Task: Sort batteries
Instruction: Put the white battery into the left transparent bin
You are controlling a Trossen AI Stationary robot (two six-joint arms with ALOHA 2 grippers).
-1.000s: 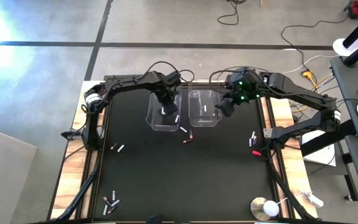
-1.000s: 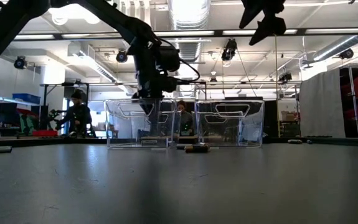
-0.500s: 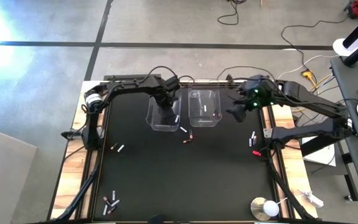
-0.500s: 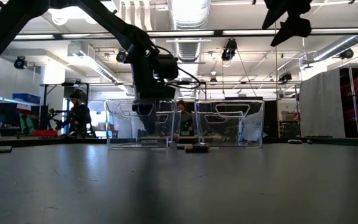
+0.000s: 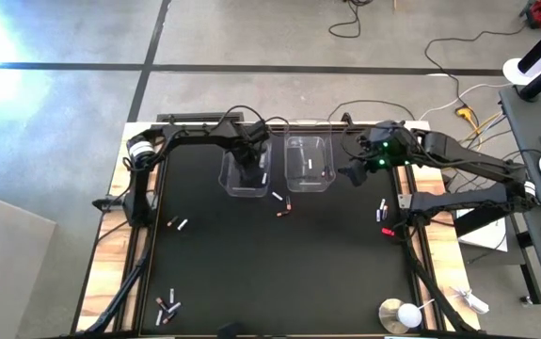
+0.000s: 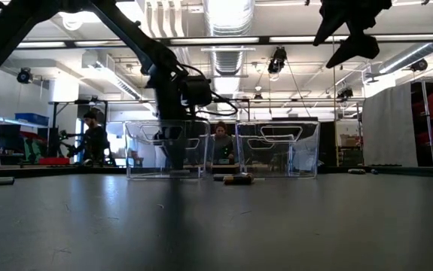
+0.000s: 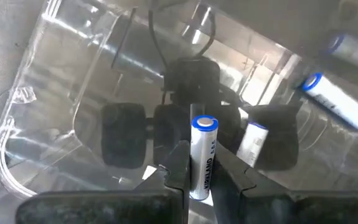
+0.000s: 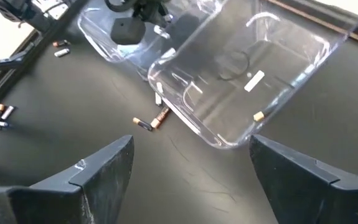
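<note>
On my black table [image 5: 279, 273], people in the room behind, batteries [image 5: 282, 206] lie scattered mid-frame; my left gripper [image 7: 202, 180] pinches one battery [image 7: 202, 155] inside the left bin [image 5: 245, 172], right gripper [image 5: 350, 172] wide, upper right.

Two clear bins [image 5: 246, 169] [image 5: 309, 163] are sitting side by side at the far middle of the black table [image 5: 270, 264], their near walls showing in the low view [image 6: 163, 149] [image 6: 276, 149]. A round white-topped disc [image 5: 401, 314] is lying at the table's near right corner. A small red piece [image 5: 388, 231] is resting at the right edge. Cables [image 5: 458, 89] are trailing across the grey floor [image 5: 63, 113] beyond. Two persons [image 6: 92, 139] [image 6: 221, 143] are showing in the room behind.
</note>
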